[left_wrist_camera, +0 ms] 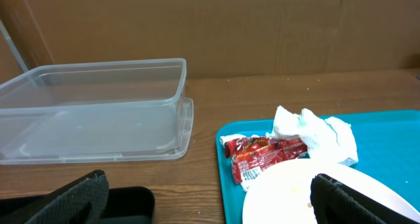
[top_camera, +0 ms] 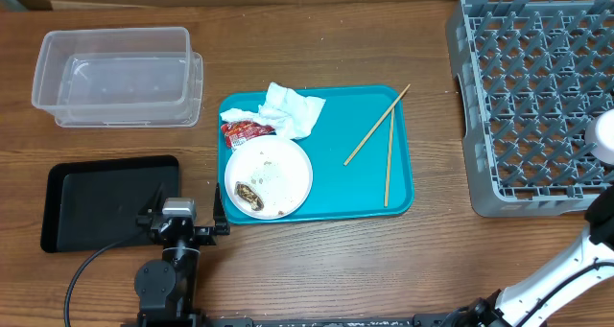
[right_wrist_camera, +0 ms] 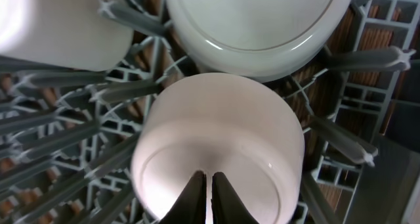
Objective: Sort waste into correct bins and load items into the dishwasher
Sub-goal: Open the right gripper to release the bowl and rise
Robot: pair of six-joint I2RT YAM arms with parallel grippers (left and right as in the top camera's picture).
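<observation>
A white plate (top_camera: 278, 169) with a brown food scrap (top_camera: 249, 193) and rice grains lies on the teal tray (top_camera: 398, 198). Beside it are a crumpled napkin (top_camera: 293, 111), a red wrapper (top_camera: 245, 130) and two chopsticks (top_camera: 376, 126). My left gripper (top_camera: 177, 214) is open and empty, between the black tray (top_camera: 96, 202) and the plate; the left wrist view shows its fingers (left_wrist_camera: 216, 207) spread wide, with the wrapper (left_wrist_camera: 266, 152) and napkin (left_wrist_camera: 315, 135) ahead. My right gripper (right_wrist_camera: 210, 178) is shut and empty over a white bowl (right_wrist_camera: 223, 125) in the grey dish rack (top_camera: 537, 97).
The clear plastic tub (top_camera: 115, 78) stands empty at the back left and shows in the left wrist view (left_wrist_camera: 92, 106). In the rack, another white dish (right_wrist_camera: 256, 20) and a white cup (right_wrist_camera: 52, 27) sit just beyond the bowl. Rack pegs (right_wrist_camera: 118, 92) surround them.
</observation>
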